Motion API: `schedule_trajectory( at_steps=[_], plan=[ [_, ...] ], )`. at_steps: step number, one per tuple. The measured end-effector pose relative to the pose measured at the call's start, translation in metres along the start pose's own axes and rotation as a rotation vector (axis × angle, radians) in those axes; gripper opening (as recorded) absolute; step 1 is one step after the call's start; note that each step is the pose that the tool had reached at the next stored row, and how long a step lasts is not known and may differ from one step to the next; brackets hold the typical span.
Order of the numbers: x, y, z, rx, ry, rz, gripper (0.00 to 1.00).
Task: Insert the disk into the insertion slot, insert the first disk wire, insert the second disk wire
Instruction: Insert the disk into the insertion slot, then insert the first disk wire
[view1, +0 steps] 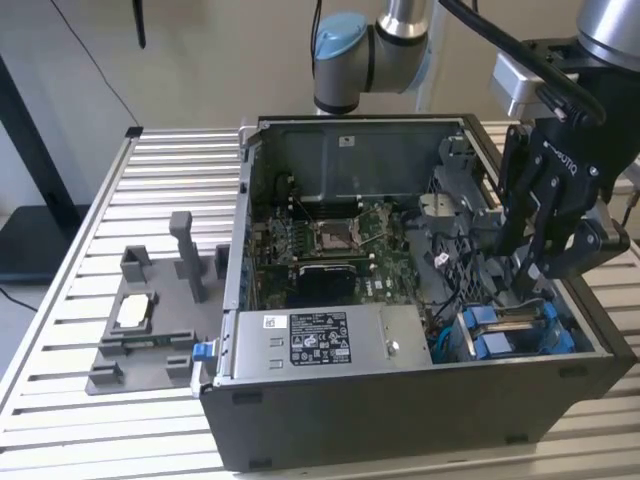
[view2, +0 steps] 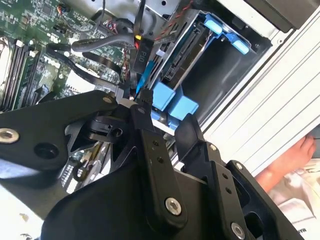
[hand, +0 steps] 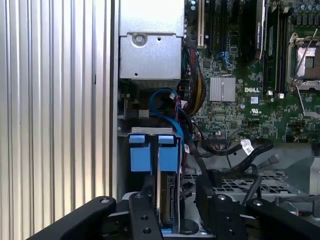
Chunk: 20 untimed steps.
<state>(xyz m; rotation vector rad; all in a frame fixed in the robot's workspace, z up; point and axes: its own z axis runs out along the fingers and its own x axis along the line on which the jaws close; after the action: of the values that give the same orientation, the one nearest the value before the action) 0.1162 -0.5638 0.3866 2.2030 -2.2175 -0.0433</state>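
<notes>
Seated on edge in the slot (view2: 220, 75) at the exterior view's right, the disk (hand: 168, 200) lies directly below the gripper (hand: 176, 178), whose parted fingers straddle its thin edge without clamping it.

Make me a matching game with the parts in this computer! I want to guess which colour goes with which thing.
Things:
1. disk
2. power-supply box
3. processor socket
4. claw

Clues:
a. black all over
b. a square on the green motherboard
c. bright blue tabs
d. silver-grey with a white label

Pairs: 1-c, 2-d, 3-b, 4-a
</notes>
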Motion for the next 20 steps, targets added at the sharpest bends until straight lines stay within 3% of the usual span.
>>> schedule_trajectory(
  at_steps=[3, 5, 6, 10, 12, 20],
  plan=[
    [-0.0052, 0.0000, -0.0004, 0.0006, 0.0029, 0.000, 0.47],
    [-0.0080, 0.0002, -0.0013, 0.0059, 0.0028, 0.000, 0.47],
    [-0.0093, 0.0001, -0.0018, 0.0138, 0.0029, 0.000, 0.47],
    [-0.0139, 0.0002, -0.0023, 0.0626, 0.0025, 0.000, 0.47],
    [-0.0162, 0.0002, -0.0029, 0.0820, 0.0025, 0.000, 0.47],
    [-0.0213, 0.0004, -0.0085, 0.1234, 0.0020, -0.001, 0.47]
  ],
)
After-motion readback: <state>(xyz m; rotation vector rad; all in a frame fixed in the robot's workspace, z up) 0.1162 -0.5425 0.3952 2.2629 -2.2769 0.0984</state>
